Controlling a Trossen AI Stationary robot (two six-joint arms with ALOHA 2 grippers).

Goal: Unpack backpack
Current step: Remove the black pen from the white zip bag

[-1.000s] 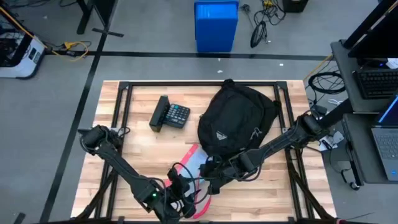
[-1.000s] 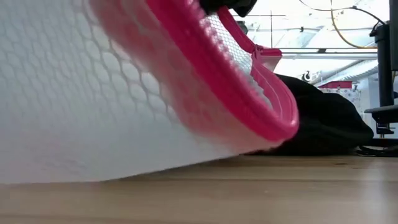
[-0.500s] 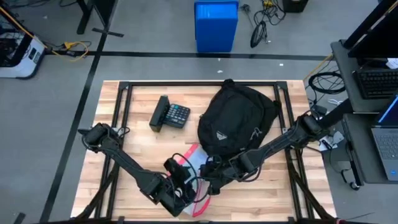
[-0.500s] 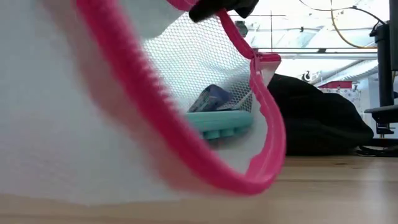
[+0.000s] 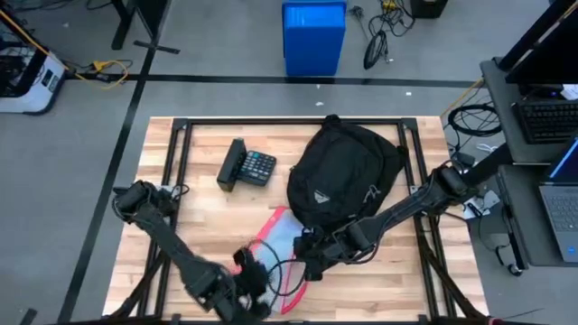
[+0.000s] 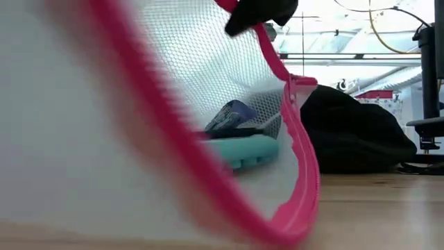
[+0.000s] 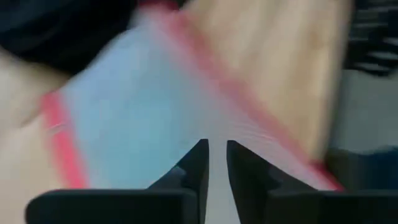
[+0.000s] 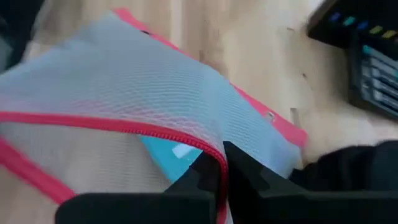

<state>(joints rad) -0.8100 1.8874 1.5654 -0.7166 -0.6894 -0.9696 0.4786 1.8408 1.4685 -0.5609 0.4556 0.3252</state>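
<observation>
Right gripper (image 8: 221, 163) pinching mesh pouch (image 8: 124, 93) pink zipper edge | left gripper (image 7: 214, 163) narrow on pouch | backpack (image 5: 343, 171) behind

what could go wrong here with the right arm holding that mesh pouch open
Only the right end effector pinches the white mesh pouch at its pink zipper; pulling could tear the mesh or slip a grip. The teal item inside lies near the gaping mouth and could slide out. The backpack sits close, so it may get nudged.

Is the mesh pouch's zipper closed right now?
No: in the low view the pink-zippered mesh pouch gapes open, showing a teal item inside, in front of the backpack.
</observation>
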